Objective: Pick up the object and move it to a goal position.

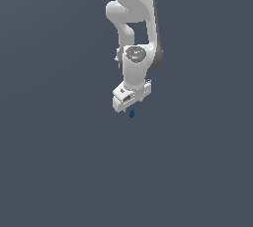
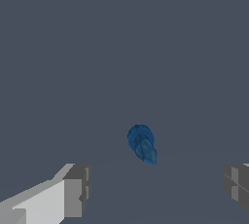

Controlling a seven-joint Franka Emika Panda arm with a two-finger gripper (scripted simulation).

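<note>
Clearly the dark-blue object point(image 2: 141, 143) is tiny and likely very light, stiff-looking and rounded, so it could slip or roll; I judge the best hold is across its wider rounded body. It lies on the grey worktop point(image 1: 59, 162) just below the end effector point(image 1: 129, 107), between the spread fingers point(image 2: 78, 189), touching neither.

Only a plain dark grey-blue ground point(image 1: 54, 171) is seen, spread evenly across both views, with no markings shown on it.
</note>
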